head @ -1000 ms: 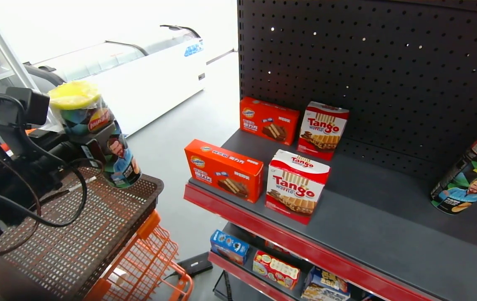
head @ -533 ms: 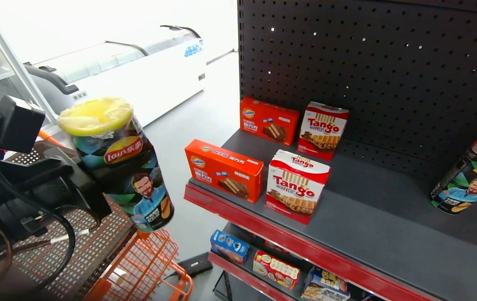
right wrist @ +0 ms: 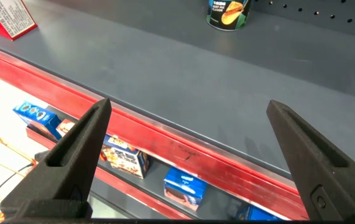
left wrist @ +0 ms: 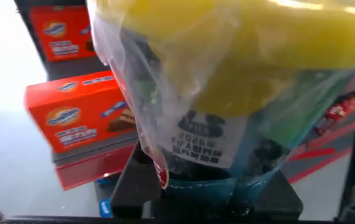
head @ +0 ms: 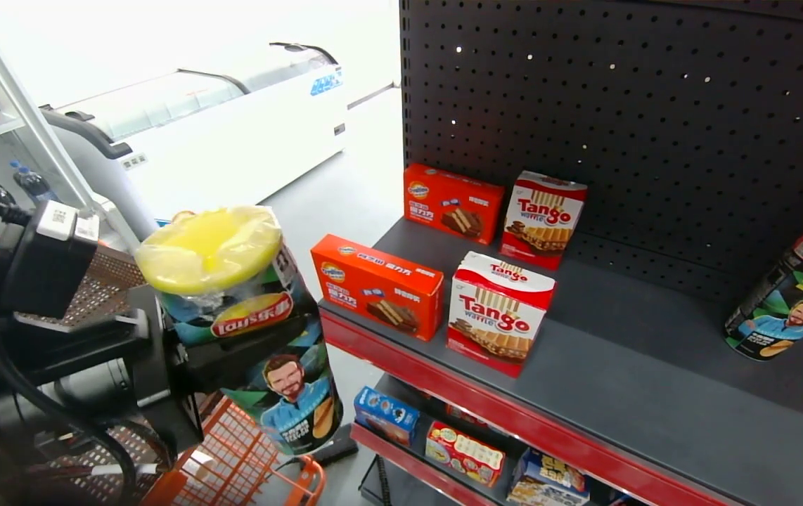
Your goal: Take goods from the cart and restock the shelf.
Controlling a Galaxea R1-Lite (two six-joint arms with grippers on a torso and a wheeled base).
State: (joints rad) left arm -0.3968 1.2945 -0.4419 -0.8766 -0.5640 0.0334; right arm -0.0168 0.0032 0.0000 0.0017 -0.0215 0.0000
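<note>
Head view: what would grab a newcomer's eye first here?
The yellow-lidded chip canister stands out first, clamped in the left gripper above the orange cart, close to the camera. Next come the orange boxes and red-and-white boxes at the left end of the dark shelf, with a second canister at its far right.

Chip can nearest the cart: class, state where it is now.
Head view, lower left: the chip can sits in the left gripper above the orange cart, just left of the front orange box on the shelf.

A white chest freezer [head: 233, 133] stands on the grey floor [head: 345, 190], bottled drinks [head: 31, 184] farther left.
</note>
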